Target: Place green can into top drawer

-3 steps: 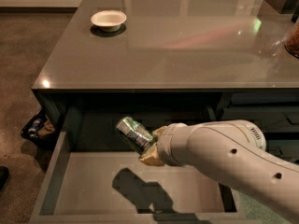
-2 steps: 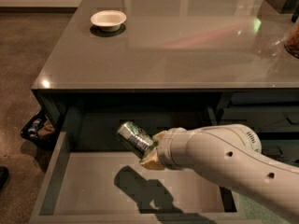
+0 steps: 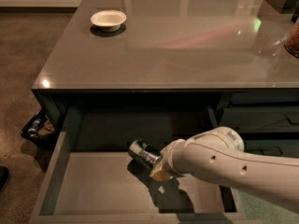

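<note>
The green can (image 3: 144, 152), green and silver with a shiny end, lies tilted in my gripper (image 3: 155, 166), which is shut on it. The white arm reaches in from the right. The can hangs low inside the open top drawer (image 3: 56, 171), close over its light grey floor near the middle; I cannot tell whether it touches the floor. The fingers are mostly hidden behind the wrist and can.
The grey desk top (image 3: 187, 45) carries a white bowl (image 3: 108, 19) at the back left. Narrower stacked drawers (image 3: 261, 115) sit at the right. A dark bin with items (image 3: 35, 129) stands on the floor at the left.
The gripper with the can has gone down into the drawer and a little to the right; its shadow on the drawer floor has drawn in under it.
</note>
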You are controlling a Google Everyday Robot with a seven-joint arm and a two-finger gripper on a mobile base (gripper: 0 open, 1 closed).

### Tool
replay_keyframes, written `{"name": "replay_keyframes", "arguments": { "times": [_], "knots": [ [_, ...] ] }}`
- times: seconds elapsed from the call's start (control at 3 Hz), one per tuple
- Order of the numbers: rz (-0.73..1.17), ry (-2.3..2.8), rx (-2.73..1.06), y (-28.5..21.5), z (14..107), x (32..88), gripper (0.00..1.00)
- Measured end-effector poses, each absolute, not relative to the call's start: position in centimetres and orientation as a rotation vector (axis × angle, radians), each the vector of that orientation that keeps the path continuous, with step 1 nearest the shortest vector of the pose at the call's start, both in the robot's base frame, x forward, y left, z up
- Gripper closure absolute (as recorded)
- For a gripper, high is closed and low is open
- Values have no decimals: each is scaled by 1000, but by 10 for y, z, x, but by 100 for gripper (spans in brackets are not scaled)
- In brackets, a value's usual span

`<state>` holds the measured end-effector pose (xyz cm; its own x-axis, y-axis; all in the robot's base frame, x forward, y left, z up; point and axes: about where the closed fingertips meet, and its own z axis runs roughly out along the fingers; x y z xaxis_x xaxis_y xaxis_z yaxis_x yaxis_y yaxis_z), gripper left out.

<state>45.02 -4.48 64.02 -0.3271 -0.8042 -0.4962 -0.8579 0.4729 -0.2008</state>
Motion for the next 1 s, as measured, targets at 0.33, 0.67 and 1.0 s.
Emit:
{"name": "replay_keyframes", "arguments": {
  "times": [0.33,0.67,1.0],
  "knots": [
    [134,2254,-1420,-51,607,450,100],
    [137,2261,-1427,-51,603,450,100],
    [137,2261,-1427,-51,603,450,82]
  ]
}}
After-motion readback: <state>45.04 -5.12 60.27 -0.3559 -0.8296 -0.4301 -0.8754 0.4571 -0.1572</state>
